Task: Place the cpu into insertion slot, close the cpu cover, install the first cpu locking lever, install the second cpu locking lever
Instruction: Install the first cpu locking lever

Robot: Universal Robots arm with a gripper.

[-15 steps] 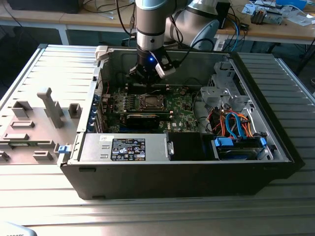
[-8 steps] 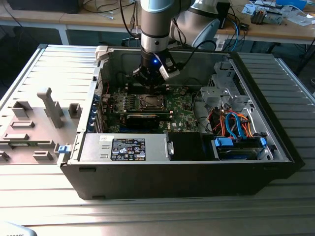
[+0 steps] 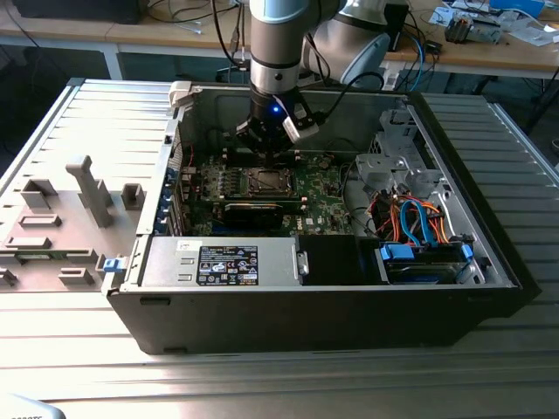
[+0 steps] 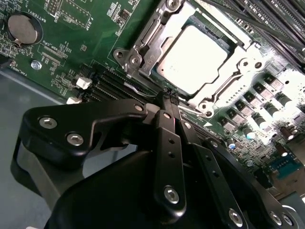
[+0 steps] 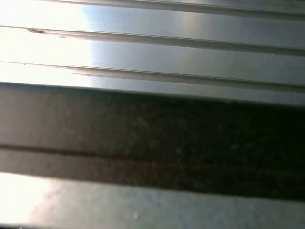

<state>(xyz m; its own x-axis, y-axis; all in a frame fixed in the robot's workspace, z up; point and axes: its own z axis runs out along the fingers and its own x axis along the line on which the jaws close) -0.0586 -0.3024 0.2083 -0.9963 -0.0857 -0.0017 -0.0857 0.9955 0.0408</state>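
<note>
Open PC case (image 3: 489, 253) sits on the ribbed desk (image 3: 262, 384), motherboard (image 3: 319, 196) flat inside with the insertion slot (image 3: 265, 182) mid-board. In the second wrist view the cpu (image 4: 193, 57) is already seated in the slot, and the cpu cover (image 4: 143, 45) looks folded down around it. The tool (image 4: 170, 98) has its fingertips pinched together right at the socket's edge, empty as far as I can see. In the exterior view, power supply (image 3: 223, 262) and drive bay with blue cables (image 3: 419, 229) crowd the front. The first wrist view just has grey ribbed metal (image 5: 190, 62).
</note>
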